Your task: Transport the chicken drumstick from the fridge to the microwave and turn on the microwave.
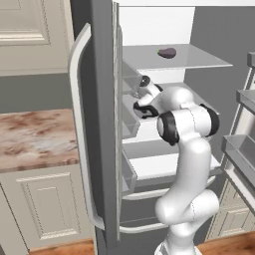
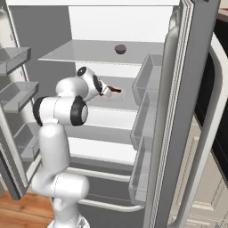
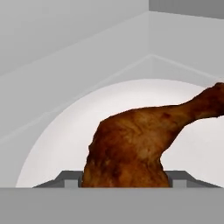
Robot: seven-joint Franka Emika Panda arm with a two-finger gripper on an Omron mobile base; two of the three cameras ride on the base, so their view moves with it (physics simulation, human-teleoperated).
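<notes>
Item: chicken drumstick (image 3: pixel 131 144), on a white plate (image 3: pixel 57 144) on the fridge (image 2: pixel 107 49) middle shelf. My end effector (image 3: pixel 124 180) straddles its thick end, fingers against the meat; whether they pinch it, I cannot tell. Likely light, soft, greasy; hold the meaty bulge.

Inside the open fridge (image 2: pixel 202 67), you see clear shelves stacked against a white back wall. The top shelf (image 2: pixel 84 52) carries one dark purple item (image 2: pixel 120 49), lying alone toward the middle. On the middle shelf (image 2: pixel 129 103) below it rests a white plate (image 3: pixel 57 140), and the drumstick (image 3: pixel 135 144) lies on that plate, thick end nearest the hand camera, thin end reaching toward the plate's far edge. To the fridge's left in your left base view, a marbled reddish counter (image 1: pixel 35 139) tops cream cabinets.
</notes>
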